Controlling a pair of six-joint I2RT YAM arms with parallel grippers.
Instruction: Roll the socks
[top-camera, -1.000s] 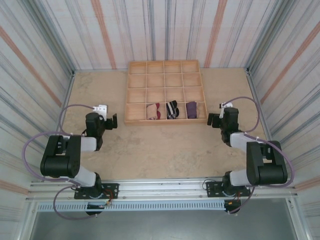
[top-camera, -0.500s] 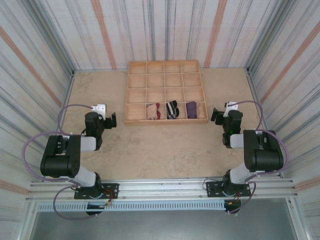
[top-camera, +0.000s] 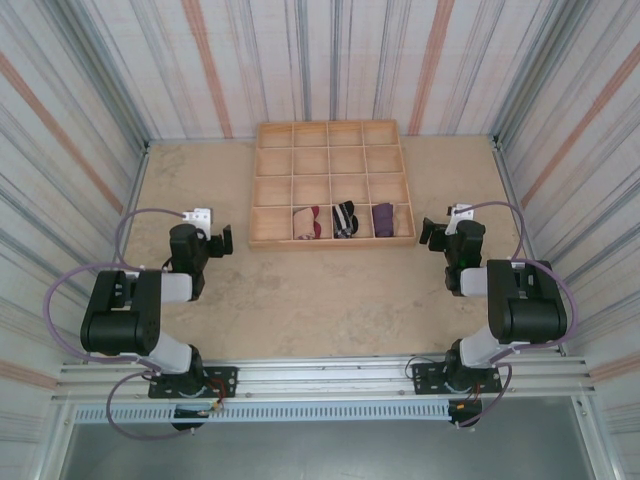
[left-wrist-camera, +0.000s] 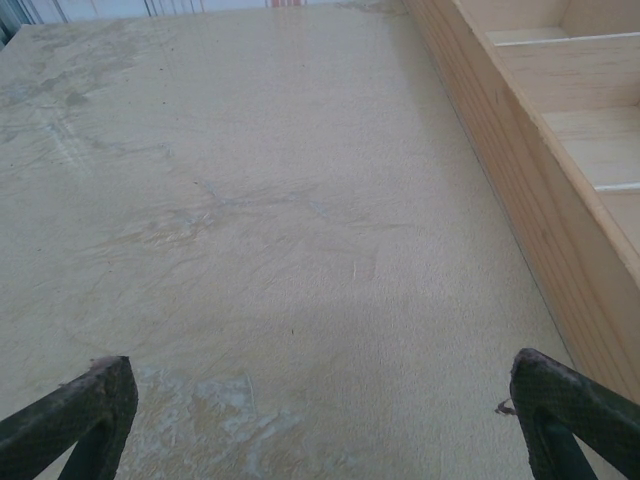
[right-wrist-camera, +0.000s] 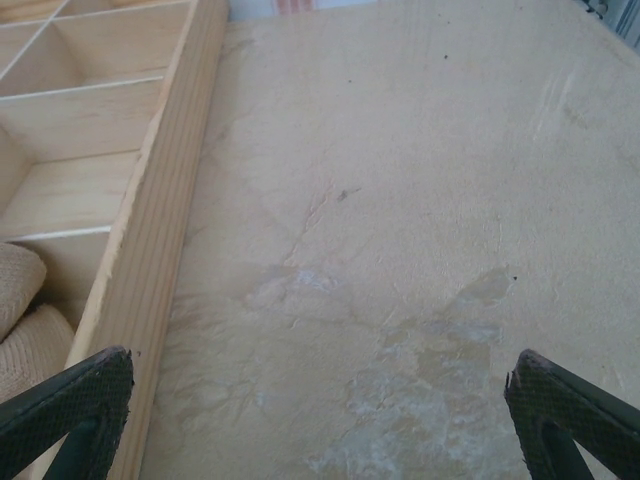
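From above, you see a wooden grid tray (top-camera: 330, 185) at the far middle of the table (top-camera: 320, 300). Its nearest row holds all three, side by side: the beige-and-maroon sock (top-camera: 308, 222), the striped sock (top-camera: 345, 218) and the purple sock (top-camera: 383, 218). The left gripper (top-camera: 222, 240) and right gripper (top-camera: 428, 233) flank the tray without touching it.

Left wrist: your fingertips (left-wrist-camera: 70, 410) stand wide apart over bare table, with the tray wall at right.

Right wrist: your fingertips (right-wrist-camera: 75, 400) are equally spread and hold nothing, with the tray wall at left.
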